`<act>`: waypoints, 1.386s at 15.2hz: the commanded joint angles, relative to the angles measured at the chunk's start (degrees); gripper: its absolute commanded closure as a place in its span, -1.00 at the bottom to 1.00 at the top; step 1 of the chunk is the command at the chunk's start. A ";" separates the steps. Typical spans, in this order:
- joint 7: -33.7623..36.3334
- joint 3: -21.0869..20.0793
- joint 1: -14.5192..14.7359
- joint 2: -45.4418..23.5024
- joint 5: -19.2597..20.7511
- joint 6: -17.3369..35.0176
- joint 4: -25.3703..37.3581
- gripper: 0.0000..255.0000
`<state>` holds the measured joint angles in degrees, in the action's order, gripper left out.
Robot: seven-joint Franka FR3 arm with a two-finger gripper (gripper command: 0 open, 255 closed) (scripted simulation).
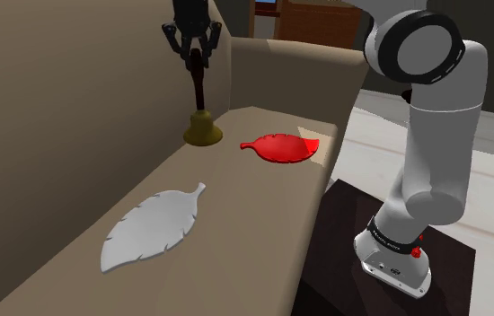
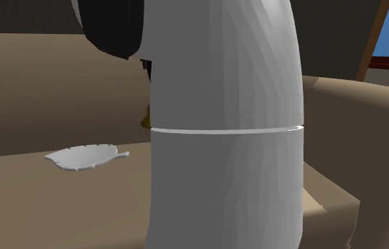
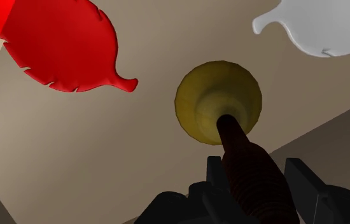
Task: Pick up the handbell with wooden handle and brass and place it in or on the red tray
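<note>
The handbell (image 1: 202, 128) hangs upright above the tan seat, a brass-coloured bell with a dark reddish-brown handle (image 1: 198, 83). My gripper (image 1: 195, 50) is closed on the handle's upper part, a finger on each side. From the wrist, the handle (image 3: 247, 159) rises between the fingertips (image 3: 302, 179) above the bell's body (image 3: 218, 102); the fingers clasp it. The red leaf-shaped tray (image 1: 279, 148) lies flat on the seat just to the shoulder view's right of the bell, also seen from the wrist as the red tray (image 3: 59, 44).
A white leaf-shaped tray (image 1: 155, 224) lies nearer on the same seat, away from the bell. The seat's backrest (image 1: 66, 99) rises close behind the bell. The seat edge (image 1: 321, 193) drops off beside the stand. My arm's white link (image 2: 225, 127) blocks most of the second exterior view.
</note>
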<state>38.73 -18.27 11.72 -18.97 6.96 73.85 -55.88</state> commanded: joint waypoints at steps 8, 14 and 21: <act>-8.59 3.02 -7.87 15.17 -5.02 -0.19 -14.18 1.00; -15.97 6.94 -11.89 23.40 -6.97 -2.56 -19.71 1.00; -25.06 12.41 -15.54 29.76 -7.23 -6.94 -21.58 1.00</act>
<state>15.34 -6.83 -3.21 9.69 -0.28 67.57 -77.03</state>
